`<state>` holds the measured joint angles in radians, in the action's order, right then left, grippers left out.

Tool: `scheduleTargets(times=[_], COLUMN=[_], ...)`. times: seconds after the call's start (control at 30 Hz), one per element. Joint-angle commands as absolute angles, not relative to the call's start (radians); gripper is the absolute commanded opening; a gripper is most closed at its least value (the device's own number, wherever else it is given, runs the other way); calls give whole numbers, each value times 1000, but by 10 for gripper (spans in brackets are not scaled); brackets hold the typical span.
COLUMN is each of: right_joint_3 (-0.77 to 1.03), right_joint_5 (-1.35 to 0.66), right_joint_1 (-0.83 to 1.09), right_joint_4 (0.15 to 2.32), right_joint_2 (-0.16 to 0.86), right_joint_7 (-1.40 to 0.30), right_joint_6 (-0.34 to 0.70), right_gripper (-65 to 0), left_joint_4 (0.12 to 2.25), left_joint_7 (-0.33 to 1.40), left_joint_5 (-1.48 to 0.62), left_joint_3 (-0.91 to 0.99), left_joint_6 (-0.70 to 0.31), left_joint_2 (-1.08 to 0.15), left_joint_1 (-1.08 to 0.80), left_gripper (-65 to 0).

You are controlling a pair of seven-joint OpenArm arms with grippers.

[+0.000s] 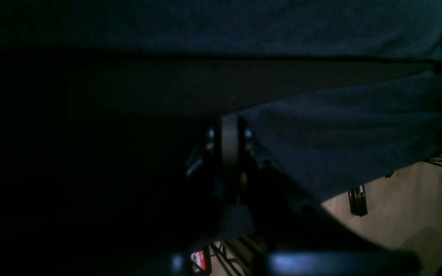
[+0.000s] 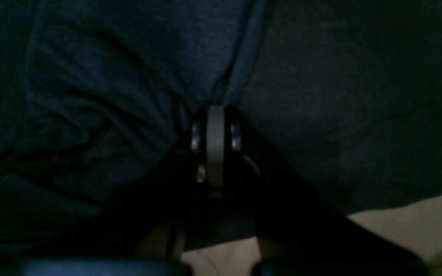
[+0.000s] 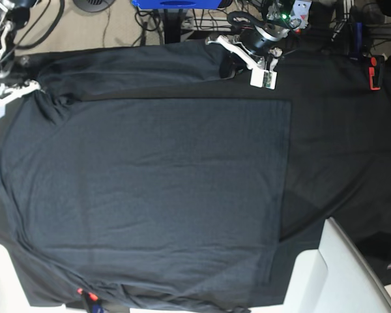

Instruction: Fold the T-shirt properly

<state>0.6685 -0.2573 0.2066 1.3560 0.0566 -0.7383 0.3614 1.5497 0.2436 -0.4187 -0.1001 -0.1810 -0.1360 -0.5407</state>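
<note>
While the T-shirt (image 3: 150, 189) lies spread on the tabletop (image 3: 339, 130), we see the left claw (image 1: 228, 130) and right claw (image 2: 215, 115) each pinching its far edge, presumably to draw a fold.

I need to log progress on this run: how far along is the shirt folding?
Early. The T-shirt lies mostly flat on the black tablecloth, one long sleeve stretched out along its far side. Both the left gripper and right gripper look shut on shirt fabric there. All the folds are left.

A black tablecloth (image 3: 332, 130) covers the table, and the T-shirt (image 3: 150, 195) (blue-grey, spread flat) lies on the tablecloth.
</note>
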Motion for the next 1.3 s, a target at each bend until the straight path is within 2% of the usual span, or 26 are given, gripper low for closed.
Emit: scheduleTargets(times=[0.0, 0.1, 0.3, 0.5, 0.77, 0.97, 1.27], right_joint_3=[671, 671, 662, 661, 659, 659, 659], right_joint_5=[-263, -260, -259, -259, -257, -257, -257], right_joint_1=[194, 188, 162, 104, 7, -51, -120], right_joint_4=[1379, 1420, 1491, 1484, 1420, 1316, 1210], right_joint_2=[71, 73, 74, 104, 133, 165, 171], right_joint_7=[-751, -794, -878, -940, -993, -986, -928], right_joint_6=[367, 364, 246, 193, 148, 148, 148], right_gripper=[-650, -650, -650, -650, -650, -650, -650], left_joint_4=[1587, 1647, 1761, 1779, 1779, 1774, 1725], left_joint_7=[223, 243, 504, 584, 625, 625, 684], left_joint_5=[-427, -427, -427, -427, -427, -427, -420], left_joint_3=[-102, -101, -88, -88, -87, -19, -18], left_joint_6=[-188, -188, -188, -186, -186, -186, -186], left_joint_2=[-137, -139, -133, -130, -130, -128, -133], left_joint_1=[-549, -550, -493, -418, -338, -263, -84], left_gripper=[-650, -650, -650, -650, -650, -650, -650])
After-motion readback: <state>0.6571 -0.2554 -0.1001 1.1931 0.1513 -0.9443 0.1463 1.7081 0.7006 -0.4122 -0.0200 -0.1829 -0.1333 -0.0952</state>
